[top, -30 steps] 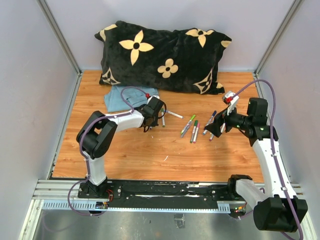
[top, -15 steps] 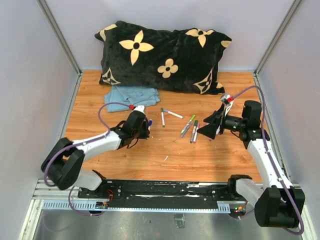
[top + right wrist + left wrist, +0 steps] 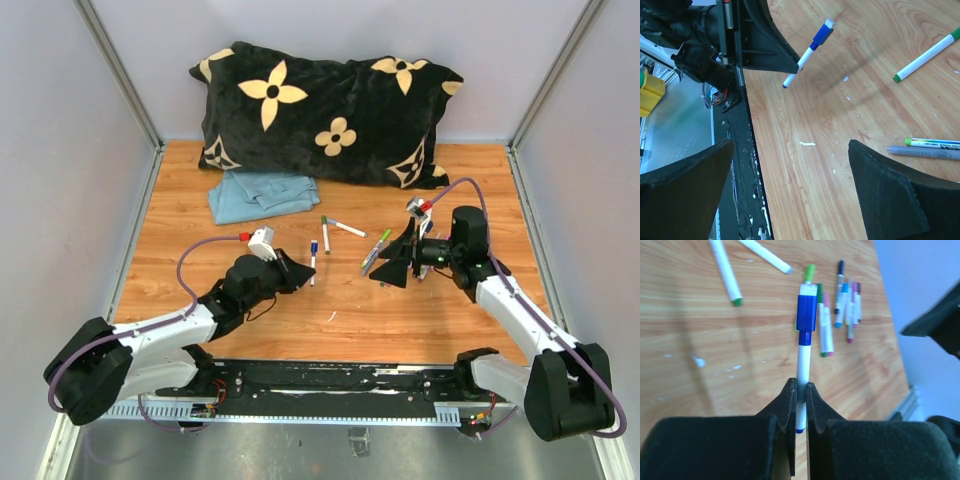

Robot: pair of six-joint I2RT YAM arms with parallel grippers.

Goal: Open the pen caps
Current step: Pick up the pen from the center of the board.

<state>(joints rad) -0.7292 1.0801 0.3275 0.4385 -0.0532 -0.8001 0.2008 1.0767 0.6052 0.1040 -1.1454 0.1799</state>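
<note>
My left gripper (image 3: 799,395) is shut on the lower barrel of a slim white pen (image 3: 801,360). The pen's blue cap (image 3: 805,312) is still on and points away from the fingers. In the top view this gripper (image 3: 300,270) holds the pen (image 3: 312,262) well above the table, left of centre. My right gripper (image 3: 388,268) stands wide open with nothing between its fingers, a little to the right of the held pen and facing it. Its wrist view shows the blue cap (image 3: 820,35) up ahead. Several capped pens (image 3: 840,305) lie on the wood.
A black pillow (image 3: 330,110) with cream flowers lies across the back, with a folded blue cloth (image 3: 262,192) in front of it. Loose pens (image 3: 349,228) and a green-capped pen (image 3: 377,245) lie mid-table. A black rail (image 3: 330,380) runs along the near edge.
My left arm has risen, lifting the blue-capped pen higher above the table. My right gripper has swung left toward the table's centre, still open.
</note>
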